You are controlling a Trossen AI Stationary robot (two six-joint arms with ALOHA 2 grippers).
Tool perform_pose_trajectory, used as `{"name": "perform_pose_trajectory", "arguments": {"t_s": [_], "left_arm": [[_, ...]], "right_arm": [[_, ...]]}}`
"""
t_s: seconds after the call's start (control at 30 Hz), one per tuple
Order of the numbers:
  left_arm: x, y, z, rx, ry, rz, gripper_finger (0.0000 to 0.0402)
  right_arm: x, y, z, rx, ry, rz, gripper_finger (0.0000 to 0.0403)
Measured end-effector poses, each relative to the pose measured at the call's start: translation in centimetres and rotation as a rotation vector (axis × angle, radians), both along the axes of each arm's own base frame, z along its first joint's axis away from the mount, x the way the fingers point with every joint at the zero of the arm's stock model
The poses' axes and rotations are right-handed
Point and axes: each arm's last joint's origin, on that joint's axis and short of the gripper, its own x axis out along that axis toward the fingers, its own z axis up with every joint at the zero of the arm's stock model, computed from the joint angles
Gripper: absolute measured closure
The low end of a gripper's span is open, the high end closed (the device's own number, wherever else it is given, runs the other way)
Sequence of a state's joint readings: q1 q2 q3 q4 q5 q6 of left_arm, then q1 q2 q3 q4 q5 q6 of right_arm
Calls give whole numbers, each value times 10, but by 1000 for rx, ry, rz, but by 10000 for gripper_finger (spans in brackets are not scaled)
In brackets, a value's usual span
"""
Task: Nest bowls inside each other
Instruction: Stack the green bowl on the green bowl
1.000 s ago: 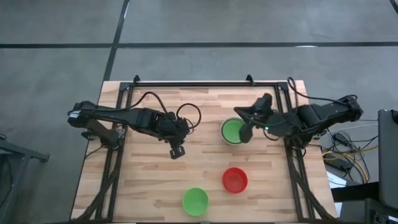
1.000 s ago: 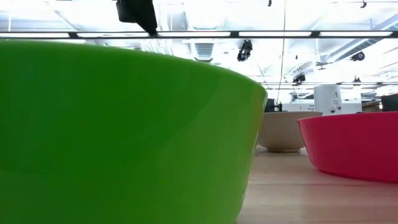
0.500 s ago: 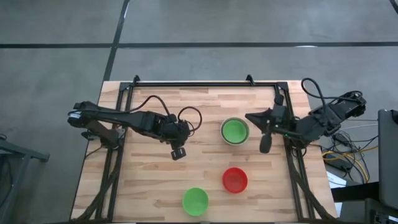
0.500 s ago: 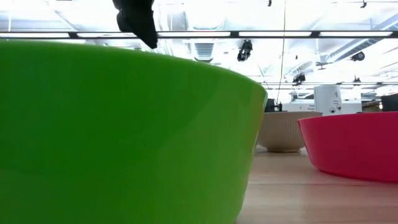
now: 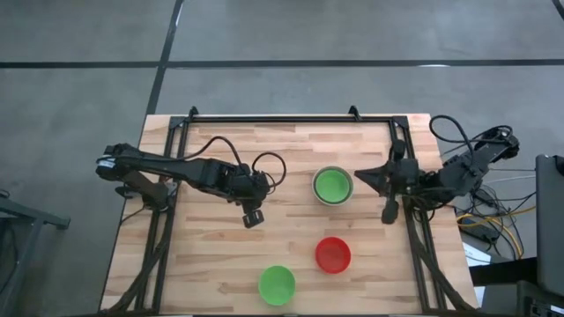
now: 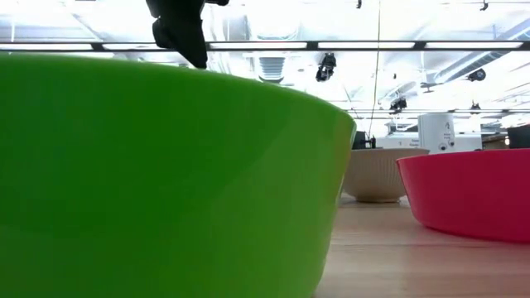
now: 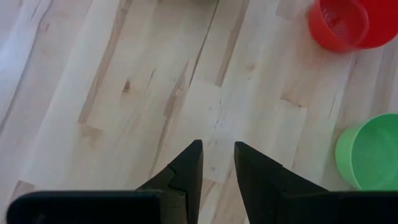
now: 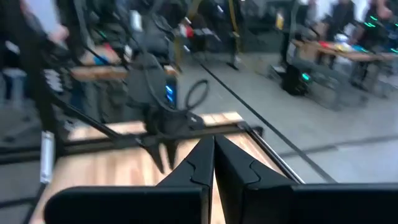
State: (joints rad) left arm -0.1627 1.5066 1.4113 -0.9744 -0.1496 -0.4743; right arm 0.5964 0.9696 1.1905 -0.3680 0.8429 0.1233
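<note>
Right gripper (image 5: 389,214) withdrawn from the stack (image 5: 333,185) to the table's right edge, fingers pressed together and empty (deposit apparently done); left gripper (image 5: 251,217) mid-table, fingers slightly spread, empty; red bowl (image 5: 333,254) and green bowl (image 5: 277,284) unnested.

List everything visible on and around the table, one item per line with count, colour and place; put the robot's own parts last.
Stack of round plastic bowls: one, green bowl nested in a pale grey-white bowl, far right of the table's middle.
Red round plastic bowl: one, red, near right part, standing alone.
Green round plastic bowl: one, bright green, near edge by the middle, standing alone.
Wooden table: one, light planks with a black frame.
Left gripper: one, dark, over bare wood left of the middle, fingers slightly apart, holding nothing.
Right gripper: one, dark, by the table's right edge, shut, empty.
</note>
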Motion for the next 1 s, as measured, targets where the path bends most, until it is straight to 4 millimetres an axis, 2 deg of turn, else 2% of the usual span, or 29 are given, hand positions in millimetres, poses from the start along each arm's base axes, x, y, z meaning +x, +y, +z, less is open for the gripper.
{"name": "perform_pose_trajectory", "arguments": {"t_s": [0.2,0.47,0.6,0.77,1.0], "left_arm": [[0,0,0,-12,-5,9,305],[0,0,0,-21,-6,19,305],[1,-1,-1,-22,-7,19,305],[1,-1,-2,-29,-11,14,305],[2,-5,-1,-55,-19,-2,305]], "right_arm": [[-22,-12,-21,12,-188,108,394],[-43,-27,-53,82,-230,108,394],[-50,-31,-58,51,-236,108,394],[-65,-42,-54,10,-274,103,394],[-82,-53,-59,70,-323,101,394]]}}
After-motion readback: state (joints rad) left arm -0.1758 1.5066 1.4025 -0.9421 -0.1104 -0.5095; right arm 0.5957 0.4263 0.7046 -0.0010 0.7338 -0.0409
